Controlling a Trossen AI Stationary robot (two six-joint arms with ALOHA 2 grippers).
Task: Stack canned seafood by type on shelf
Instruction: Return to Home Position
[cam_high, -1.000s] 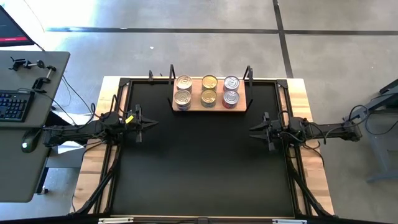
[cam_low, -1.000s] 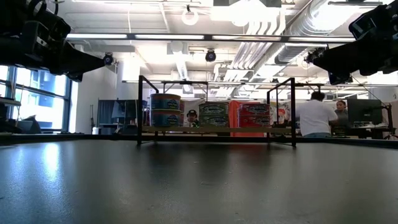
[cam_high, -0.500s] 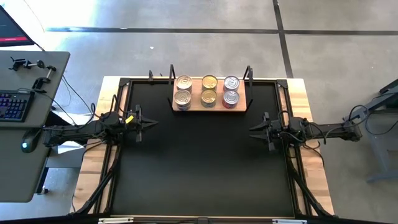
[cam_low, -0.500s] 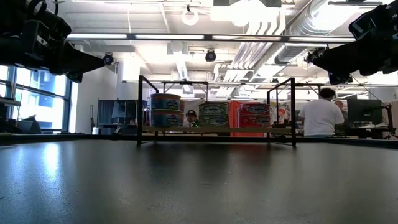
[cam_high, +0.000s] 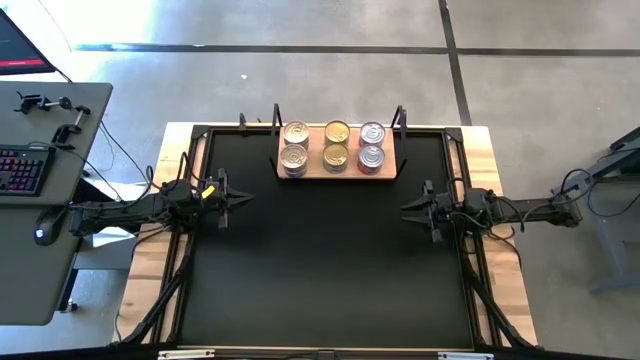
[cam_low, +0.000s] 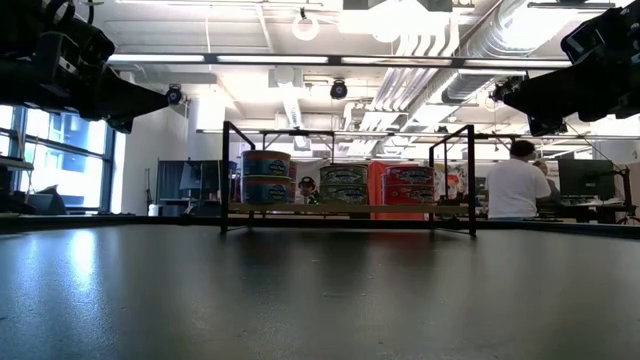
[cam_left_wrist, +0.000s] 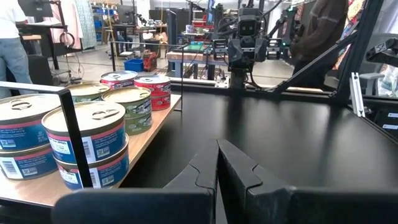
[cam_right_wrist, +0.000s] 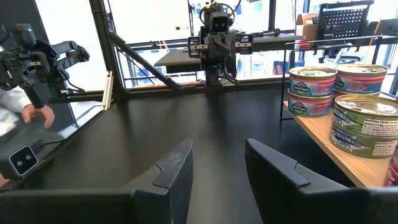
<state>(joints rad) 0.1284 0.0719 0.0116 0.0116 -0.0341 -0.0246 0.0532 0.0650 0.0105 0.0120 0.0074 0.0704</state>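
The shelf (cam_high: 318, 173), a light-wood board on a black wire frame, stands at the far middle of the black mat. On it the tins stand in stacks of two: blue-labelled, silver-lidded ones (cam_high: 294, 145) on the left, green-labelled, gold-lidded ones (cam_high: 336, 143) in the middle, red-labelled, purplish ones (cam_high: 371, 144) on the right. The low view shows the stacks (cam_low: 345, 185) side by side. My left gripper (cam_high: 240, 196) hovers over the mat's left side, shut (cam_left_wrist: 217, 146). My right gripper (cam_high: 405, 208) hovers over the mat's right side, open (cam_right_wrist: 217, 149). Both point at each other.
The black mat (cam_high: 320, 270) spreads bare between and in front of the arms. Black frame rails (cam_high: 480, 290) run along the table's sides. A desk with a keyboard (cam_high: 25, 170) stands left of the table. People (cam_low: 515, 185) are in the room behind.
Neither arm nor any tin has moved. Only a person in the room behind the shelf has shifted a little.
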